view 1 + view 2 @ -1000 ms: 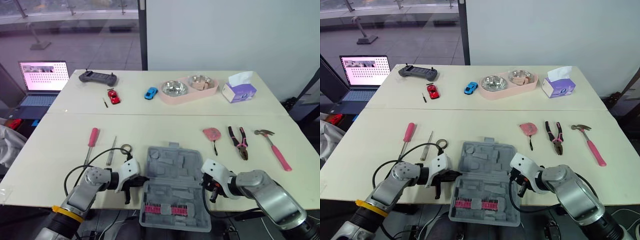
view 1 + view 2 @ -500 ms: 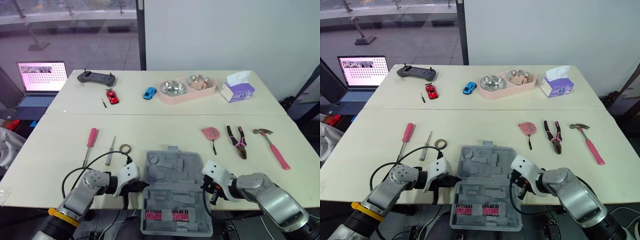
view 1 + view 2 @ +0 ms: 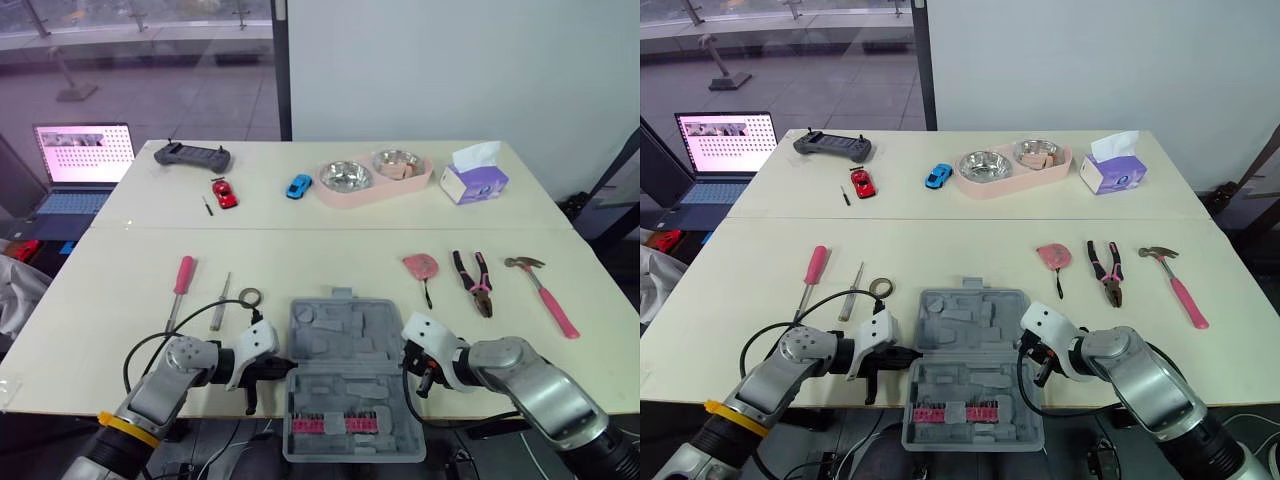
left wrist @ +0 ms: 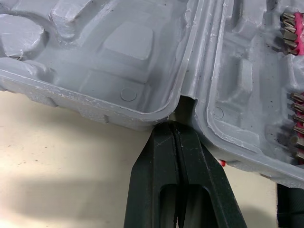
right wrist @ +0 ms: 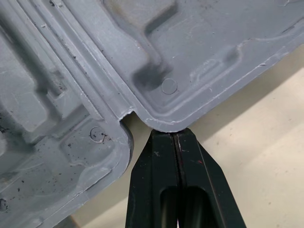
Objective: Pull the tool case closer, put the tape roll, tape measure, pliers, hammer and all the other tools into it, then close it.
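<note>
While the left tool (image 3: 267,368) and right tool (image 3: 420,373), fingers pressed together, butted the hinge notches either side of the open tool case (image 3: 345,340), its near half overhung the tabletop (image 3: 330,265); any pull wanted to be even and slight, lest it tip.

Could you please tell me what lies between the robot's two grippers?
The open grey tool case lies between the left gripper and the right gripper, as both eye views show.
</note>
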`<state>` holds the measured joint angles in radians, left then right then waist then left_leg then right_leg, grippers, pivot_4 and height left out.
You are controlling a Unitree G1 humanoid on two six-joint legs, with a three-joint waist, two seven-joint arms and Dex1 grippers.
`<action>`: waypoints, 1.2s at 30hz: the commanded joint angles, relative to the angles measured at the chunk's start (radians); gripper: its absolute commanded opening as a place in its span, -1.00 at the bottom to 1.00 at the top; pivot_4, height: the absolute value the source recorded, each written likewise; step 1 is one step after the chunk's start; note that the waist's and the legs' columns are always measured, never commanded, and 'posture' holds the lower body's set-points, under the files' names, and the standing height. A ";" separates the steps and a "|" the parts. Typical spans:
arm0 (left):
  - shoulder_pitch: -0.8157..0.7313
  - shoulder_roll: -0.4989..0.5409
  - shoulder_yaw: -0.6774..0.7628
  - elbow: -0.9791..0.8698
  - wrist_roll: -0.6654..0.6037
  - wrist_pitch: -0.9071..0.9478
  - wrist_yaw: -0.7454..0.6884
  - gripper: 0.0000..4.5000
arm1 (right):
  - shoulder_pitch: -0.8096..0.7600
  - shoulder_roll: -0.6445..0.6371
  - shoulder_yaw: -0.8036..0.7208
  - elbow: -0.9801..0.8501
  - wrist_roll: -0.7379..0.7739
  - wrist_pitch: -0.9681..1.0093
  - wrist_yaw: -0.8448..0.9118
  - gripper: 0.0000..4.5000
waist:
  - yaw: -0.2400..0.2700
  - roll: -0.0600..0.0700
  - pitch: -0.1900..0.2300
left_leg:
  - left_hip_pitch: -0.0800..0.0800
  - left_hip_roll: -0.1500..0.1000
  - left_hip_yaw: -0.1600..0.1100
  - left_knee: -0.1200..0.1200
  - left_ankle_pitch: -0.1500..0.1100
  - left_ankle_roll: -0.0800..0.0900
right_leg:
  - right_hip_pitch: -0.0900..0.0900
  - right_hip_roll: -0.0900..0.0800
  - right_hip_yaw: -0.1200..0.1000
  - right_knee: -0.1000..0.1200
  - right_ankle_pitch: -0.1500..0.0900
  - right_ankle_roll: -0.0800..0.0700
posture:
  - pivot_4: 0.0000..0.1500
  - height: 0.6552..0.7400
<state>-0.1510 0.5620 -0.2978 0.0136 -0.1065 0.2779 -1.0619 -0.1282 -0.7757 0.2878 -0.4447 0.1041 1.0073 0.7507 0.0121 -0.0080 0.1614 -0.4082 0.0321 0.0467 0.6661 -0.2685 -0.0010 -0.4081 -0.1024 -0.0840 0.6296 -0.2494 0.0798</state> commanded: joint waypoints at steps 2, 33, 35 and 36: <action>-0.005 0.008 0.020 0.029 0.009 0.006 0.033 -1.00 | -0.016 -0.011 -0.009 -0.010 0.007 -0.016 -0.004 -0.99 | 0.000 0.000 0.000 | 0.000 0.000 0.000 0.000 0.000 0.000 | 0.000 0.000 0.000 0.000 0.000 0.000 | 1.00 1.00; 0.254 0.360 0.612 0.047 -0.220 0.094 0.004 -1.00 | 0.447 -0.046 -0.920 0.054 0.324 -0.346 0.245 -0.99 | 0.002 0.000 0.002 | -0.001 0.001 0.001 -0.002 0.000 0.000 | -0.001 -0.001 0.000 -0.003 -0.001 0.000 | 1.00 1.00; 0.267 0.377 0.703 0.146 -0.227 0.084 0.025 -1.00 | 0.510 -0.041 -1.018 0.140 0.317 -0.421 0.279 -0.88 | 0.001 0.000 0.002 | 0.000 0.001 0.001 -0.002 0.000 -0.001 | -0.002 -0.001 0.000 -0.006 -0.001 0.000 | 1.00 1.00; 0.271 0.380 0.728 0.172 -0.230 0.082 0.031 -1.00 | 0.531 -0.040 -1.042 0.160 0.316 -0.444 0.287 -0.76 | 0.001 0.000 0.002 | -0.001 0.001 0.001 -0.002 -0.001 -0.001 | -0.002 -0.001 0.000 -0.007 -0.001 0.000 | 1.00 1.00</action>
<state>0.1145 0.9196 0.3591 0.1488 -0.3184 0.3742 -1.0430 0.3875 -0.8206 -0.6815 -0.3155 0.4107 0.6123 1.0153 0.0130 -0.0081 0.1637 -0.4087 0.0328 0.0479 0.6631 -0.2691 -0.0016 -0.4098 -0.1031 -0.0839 0.6221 -0.2502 0.0796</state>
